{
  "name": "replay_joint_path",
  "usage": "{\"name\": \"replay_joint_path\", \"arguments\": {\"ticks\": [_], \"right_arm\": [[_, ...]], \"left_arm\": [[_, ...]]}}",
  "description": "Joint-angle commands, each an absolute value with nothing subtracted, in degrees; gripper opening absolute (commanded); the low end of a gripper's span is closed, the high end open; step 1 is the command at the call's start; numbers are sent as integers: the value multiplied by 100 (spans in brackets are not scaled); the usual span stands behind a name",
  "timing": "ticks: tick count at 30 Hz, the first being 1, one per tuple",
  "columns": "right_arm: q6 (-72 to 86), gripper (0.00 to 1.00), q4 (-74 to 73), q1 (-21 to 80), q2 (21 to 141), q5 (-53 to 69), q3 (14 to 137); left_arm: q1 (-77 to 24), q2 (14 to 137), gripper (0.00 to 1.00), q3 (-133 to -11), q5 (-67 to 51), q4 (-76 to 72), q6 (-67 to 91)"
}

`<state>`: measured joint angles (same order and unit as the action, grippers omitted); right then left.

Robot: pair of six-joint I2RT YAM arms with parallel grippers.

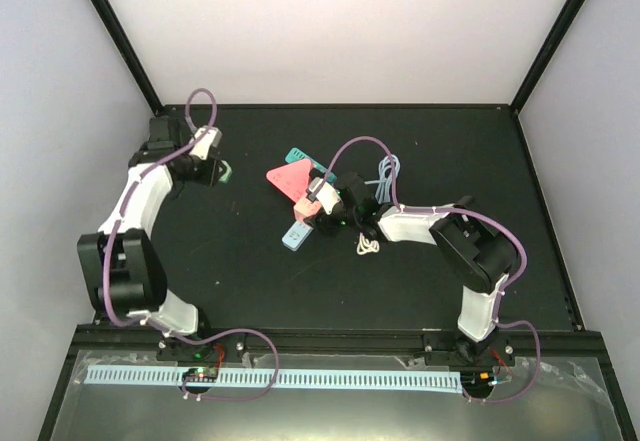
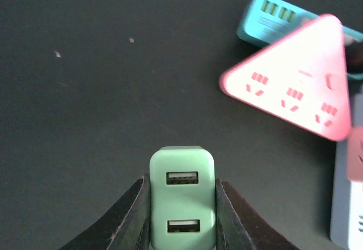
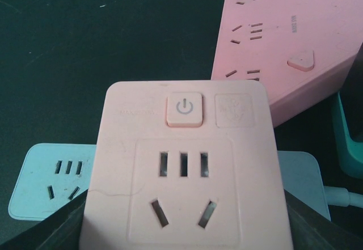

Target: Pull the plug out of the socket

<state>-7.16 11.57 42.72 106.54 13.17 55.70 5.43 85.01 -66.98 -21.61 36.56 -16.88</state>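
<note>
At far left of the bench point(image 1: 250, 281), green plug point(image 2: 181, 204) sat pinched in left pincer point(image 2: 182, 185), well apart from pink square socket point(image 3: 184, 165), which right pincer point(image 3: 181, 224) clamped over pale-blue strip point(image 3: 51, 182).

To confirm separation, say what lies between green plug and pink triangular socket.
Only bare table separates the green plug from the pink triangular socket; left wrist view shows it.
</note>
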Motion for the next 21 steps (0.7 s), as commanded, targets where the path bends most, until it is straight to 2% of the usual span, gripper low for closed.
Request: {"name": "replay_joint_path", "arguments": {"ticks": [1,10,21], "right_arm": [[-957,2,299,4161,11050,652,5410],[-1006,2,323,4162,11003,703,5376],[-1013,2,325,4162,11028,772,5369]], "left_arm": [[994,9159,5,-7445,-2808,3706,-1759],[1476,11032,8,-8934,-3618,3855,-1135],[1567,12471,8,-10073,-4016,4225,-721]]}}
